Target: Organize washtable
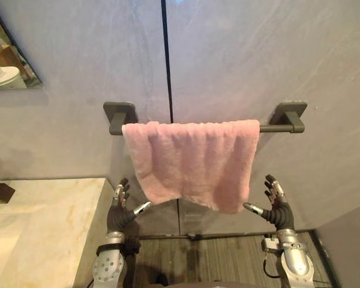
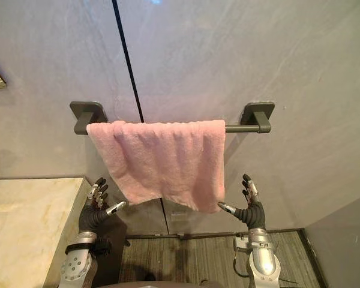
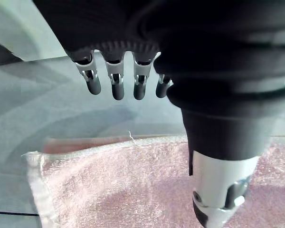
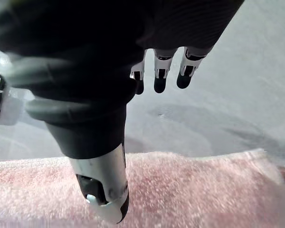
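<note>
A pink towel (image 1: 192,161) hangs folded over a dark wall-mounted towel bar (image 1: 276,126), its lower edge sloping down to the right. My left hand (image 1: 121,211) is raised just left of the towel's lower left corner, fingers straight and thumb out, touching nothing. My right hand (image 1: 277,206) stands open a little right of the towel's lower right corner, thumb pointing toward the cloth. The towel (image 3: 133,185) shows past my left thumb in the left wrist view, and the towel (image 4: 204,185) shows past my right thumb in the right wrist view.
The grey wall (image 1: 240,54) has a dark vertical seam (image 1: 166,54) behind the bar. A pale marble washtable (image 1: 42,228) lies at the lower left, with a mirror corner (image 1: 6,60) above it. A striped floor (image 1: 222,258) shows below the towel.
</note>
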Available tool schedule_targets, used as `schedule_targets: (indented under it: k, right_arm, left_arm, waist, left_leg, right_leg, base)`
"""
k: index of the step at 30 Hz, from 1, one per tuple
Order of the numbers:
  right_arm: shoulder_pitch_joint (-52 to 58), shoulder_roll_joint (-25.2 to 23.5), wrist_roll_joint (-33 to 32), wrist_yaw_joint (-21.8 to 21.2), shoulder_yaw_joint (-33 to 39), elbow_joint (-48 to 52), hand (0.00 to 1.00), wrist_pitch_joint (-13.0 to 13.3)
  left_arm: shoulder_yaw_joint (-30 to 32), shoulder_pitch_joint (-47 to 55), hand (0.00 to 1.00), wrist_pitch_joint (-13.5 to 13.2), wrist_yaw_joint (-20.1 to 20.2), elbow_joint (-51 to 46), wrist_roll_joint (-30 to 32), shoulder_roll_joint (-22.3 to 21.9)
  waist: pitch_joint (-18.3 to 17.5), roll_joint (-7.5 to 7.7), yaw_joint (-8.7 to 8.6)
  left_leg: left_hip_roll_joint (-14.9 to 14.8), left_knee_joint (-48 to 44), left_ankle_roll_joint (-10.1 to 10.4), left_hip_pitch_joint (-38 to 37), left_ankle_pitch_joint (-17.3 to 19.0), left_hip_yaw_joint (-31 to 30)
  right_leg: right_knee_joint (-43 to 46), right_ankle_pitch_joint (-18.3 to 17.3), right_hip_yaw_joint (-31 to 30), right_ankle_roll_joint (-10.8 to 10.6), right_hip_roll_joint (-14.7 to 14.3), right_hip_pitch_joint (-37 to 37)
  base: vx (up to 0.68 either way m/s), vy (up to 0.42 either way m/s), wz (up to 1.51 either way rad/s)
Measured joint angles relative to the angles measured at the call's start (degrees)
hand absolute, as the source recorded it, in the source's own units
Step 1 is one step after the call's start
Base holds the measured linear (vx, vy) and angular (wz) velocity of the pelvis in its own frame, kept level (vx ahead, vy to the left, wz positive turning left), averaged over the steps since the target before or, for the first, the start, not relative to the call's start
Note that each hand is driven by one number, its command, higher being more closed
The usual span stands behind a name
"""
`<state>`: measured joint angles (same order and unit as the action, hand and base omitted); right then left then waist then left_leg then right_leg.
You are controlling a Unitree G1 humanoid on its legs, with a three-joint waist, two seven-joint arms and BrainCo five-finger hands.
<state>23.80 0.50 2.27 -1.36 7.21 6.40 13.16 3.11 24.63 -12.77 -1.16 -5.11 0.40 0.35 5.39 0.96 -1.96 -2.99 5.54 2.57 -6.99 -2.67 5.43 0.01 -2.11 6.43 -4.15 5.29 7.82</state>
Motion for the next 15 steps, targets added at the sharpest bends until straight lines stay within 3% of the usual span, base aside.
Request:
schedule_targets:
  k: [7, 15]
  right_arm:
    - [3.7, 0.1, 2.2, 0.0, 0.2, -2.0, 0.00, -0.3]
    - [-0.5, 1.8, 5.1, 0.1, -0.4, -24.5, 0.00, -1.6]
  left_arm:
    - [2.3, 2.4, 0.00, 0.0, 1.1, 1.3, 0.3, -0.7]
    - [3.3, -1.5, 0.00, 1.2, 1.0, 21.9, 1.5, 1.0]
  waist:
    - [-0.9, -0.08, 0.16]
    - [-2.6, -0.01, 1.16]
  left_leg:
    - [-0.1, 0.0, -0.5, -0.3, 0.7, 0.4]
    - [0.2, 0.1, -0.4, -1.3, 0.6, 0.5]
  right_leg:
    - [1.7, -1.3, 0.1, -0.2, 0.3, 0.1]
    - [2.3, -2.1, 0.4, -0.4, 0.6, 0.9]
  base:
    - [0.00, 0.000, 0.00]
    - [0.00, -0.001, 0.01]
